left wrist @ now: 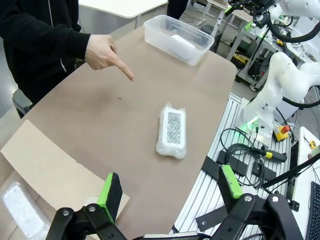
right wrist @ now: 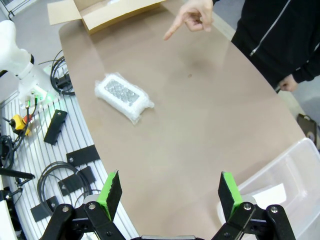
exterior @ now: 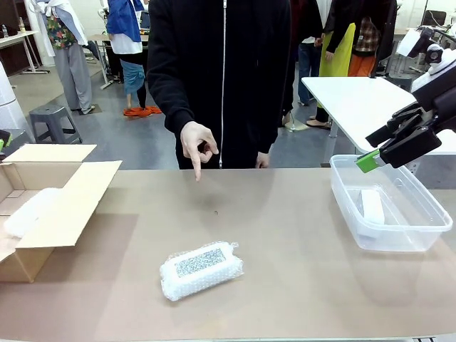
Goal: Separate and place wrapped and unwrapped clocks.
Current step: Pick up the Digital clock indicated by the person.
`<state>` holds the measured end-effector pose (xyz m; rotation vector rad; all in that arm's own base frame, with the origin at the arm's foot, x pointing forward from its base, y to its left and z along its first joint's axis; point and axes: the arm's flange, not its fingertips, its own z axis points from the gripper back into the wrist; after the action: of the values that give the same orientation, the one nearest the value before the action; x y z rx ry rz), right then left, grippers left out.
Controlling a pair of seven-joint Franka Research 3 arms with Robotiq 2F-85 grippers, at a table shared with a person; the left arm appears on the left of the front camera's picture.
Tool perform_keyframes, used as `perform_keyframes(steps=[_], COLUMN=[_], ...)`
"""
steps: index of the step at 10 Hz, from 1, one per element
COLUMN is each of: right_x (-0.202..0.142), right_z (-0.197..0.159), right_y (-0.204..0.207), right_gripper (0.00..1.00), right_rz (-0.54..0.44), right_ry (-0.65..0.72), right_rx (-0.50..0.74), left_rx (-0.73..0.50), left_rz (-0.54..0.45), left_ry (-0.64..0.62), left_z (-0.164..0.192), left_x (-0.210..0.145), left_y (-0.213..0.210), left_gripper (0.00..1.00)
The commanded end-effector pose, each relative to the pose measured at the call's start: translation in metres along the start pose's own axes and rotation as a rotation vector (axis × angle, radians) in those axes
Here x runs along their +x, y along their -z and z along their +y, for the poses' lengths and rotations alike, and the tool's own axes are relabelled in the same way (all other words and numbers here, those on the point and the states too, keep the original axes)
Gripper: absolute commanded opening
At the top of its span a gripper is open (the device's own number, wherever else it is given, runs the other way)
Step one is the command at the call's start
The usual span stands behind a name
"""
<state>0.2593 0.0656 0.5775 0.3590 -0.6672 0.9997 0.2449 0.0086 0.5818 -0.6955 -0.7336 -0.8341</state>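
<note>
One wrapped clock (exterior: 201,268) (left wrist: 171,131) (right wrist: 123,96), a bubble-wrap bundle with a grey speckled panel, lies alone on the table near the front. Another wrapped bundle (exterior: 28,211) (left wrist: 20,210) rests inside the cardboard box (exterior: 68,206) at the left. A plain white block (exterior: 372,206) (left wrist: 182,44) (right wrist: 265,196) lies in the clear plastic bin (exterior: 399,229) (left wrist: 150,30) (right wrist: 295,165) at the right. Above that bin's near corner hovers my right gripper (exterior: 372,148) (right wrist: 168,191), open and holding nothing. My left gripper (left wrist: 170,189) is open too, high over the box flap.
A person in black stands at the far side, one hand (exterior: 197,147) (left wrist: 106,52) (right wrist: 192,17) pointing down at the table's middle. Cables and mounting hardware (left wrist: 250,155) run below the table's near edge. A white table (exterior: 360,100) stands behind the bin.
</note>
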Motion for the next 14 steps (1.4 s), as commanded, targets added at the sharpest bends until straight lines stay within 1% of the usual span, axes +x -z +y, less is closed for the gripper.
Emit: perform_keyframes(steps=[1,3,4,5,6,8,9,10,11,13,14], right_x=[0.001,0.001,0.001,0.001,0.001,0.001,0.001,0.001,0.001,0.001,0.001], right_z=[0.001,0.001,0.001,0.001,0.001,0.001,0.001,0.001,0.001,0.001,0.001], right_y=[0.002,0.002,0.002,0.002,0.002,0.002,0.002,0.002,0.002,0.002,0.002], right_gripper=[1.0,1.0,1.0,1.0,1.0,1.0,1.0,1.0,1.0,1.0,1.0], right_rz=[-0.016,-0.016,-0.016,-0.016,-0.016,-0.016,-0.016,-0.016,-0.016,-0.016,-0.016], right_ry=[0.008,0.008,0.008,0.008,0.008,0.008,0.008,0.008,0.008,0.008,0.008], right_rx=[0.033,0.033,0.033,0.033,0.033,0.033,0.033,0.033,0.033,0.033,0.033], left_rx=[-0.047,-0.095,-0.122,-0.147,-0.157,-0.132,-0.094,-0.075,-0.04,0.0,-0.081], left_rz=[0.079,0.192,0.289,0.389,0.461,0.533,0.567,0.585,0.592,0.574,0.69], left_ry=[0.146,0.377,0.481,0.563,0.623,0.716,0.75,0.755,0.73,0.601,0.536], left_z=[-0.019,-0.056,-0.08,-0.1,-0.116,-0.137,-0.139,-0.139,-0.135,-0.121,-0.115], left_x=[0.021,0.064,0.076,0.073,0.063,0.041,0.035,0.029,0.025,0.028,0.025], left_y=[0.03,0.089,0.126,0.161,0.194,0.245,0.261,0.278,0.295,0.315,0.308], left_gripper=[1.0,1.0,1.0,1.0,1.0,1.0,1.0,1.0,1.0,1.0,1.0])
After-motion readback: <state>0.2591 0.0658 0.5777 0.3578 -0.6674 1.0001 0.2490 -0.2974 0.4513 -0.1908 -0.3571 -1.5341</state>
